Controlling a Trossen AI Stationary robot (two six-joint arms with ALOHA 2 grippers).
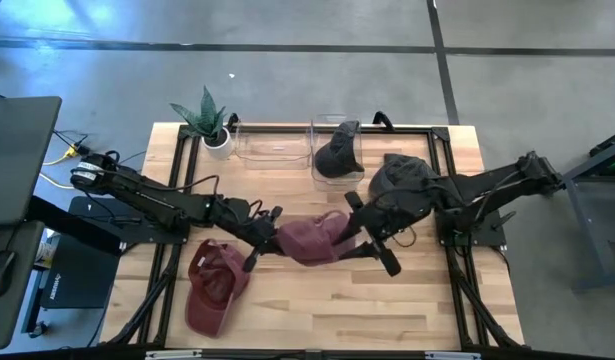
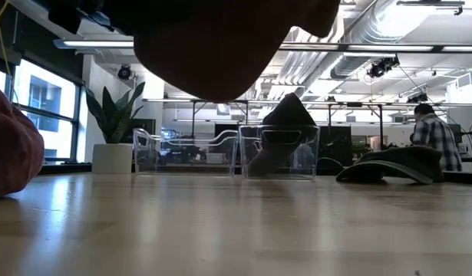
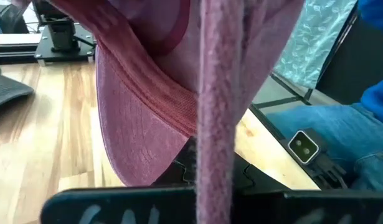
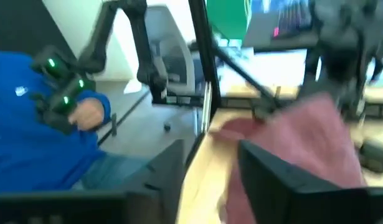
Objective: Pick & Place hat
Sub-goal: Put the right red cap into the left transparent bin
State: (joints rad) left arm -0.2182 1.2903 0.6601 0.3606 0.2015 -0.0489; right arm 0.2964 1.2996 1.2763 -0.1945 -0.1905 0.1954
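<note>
Maroon hat point(image 2: 220, 46) hangs nearest the low camera, lifted clear of the counter point(image 1: 317, 300) mid-table, left gripper point(image 1: 265, 232) clamped tight on its left edge so it carries, while right gripper point(image 1: 372, 245), jaws parted, sits beside its right edge, apparently letting go.
</note>
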